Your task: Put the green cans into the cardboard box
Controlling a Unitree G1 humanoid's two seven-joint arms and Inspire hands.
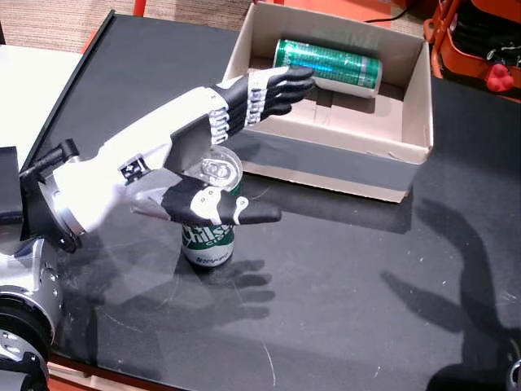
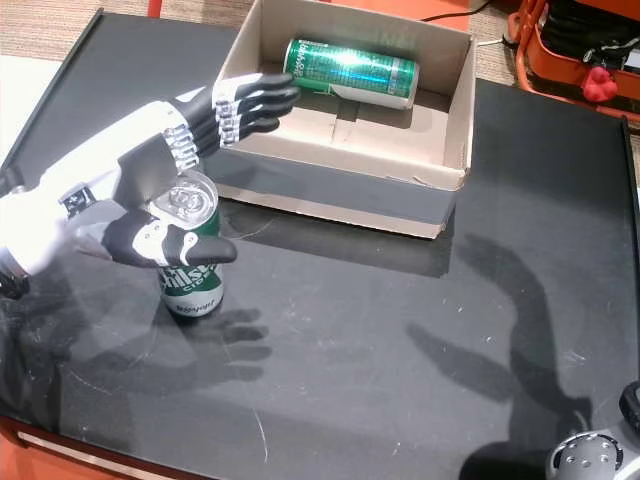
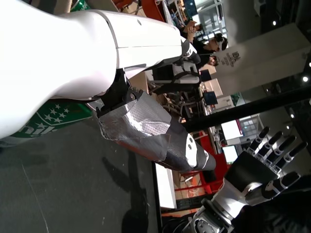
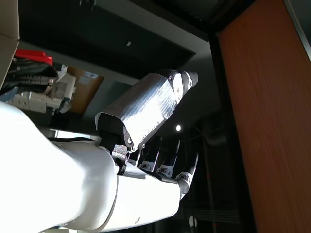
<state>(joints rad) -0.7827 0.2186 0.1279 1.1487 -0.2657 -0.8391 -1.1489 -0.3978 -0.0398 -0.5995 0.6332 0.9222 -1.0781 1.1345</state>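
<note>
Green can (image 1: 210, 236) upright (top up); boxed can (image 1: 327, 63) lying sideways.

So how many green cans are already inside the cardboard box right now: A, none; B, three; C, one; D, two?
C: in both head views a single green can lies on its side inside the cardboard box, while the other can stands upright on the black table under the open left robot hand.

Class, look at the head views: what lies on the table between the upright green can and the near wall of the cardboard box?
Nothing rests there: in both head views the black table is bare between the upright green can and the cardboard box.
</note>
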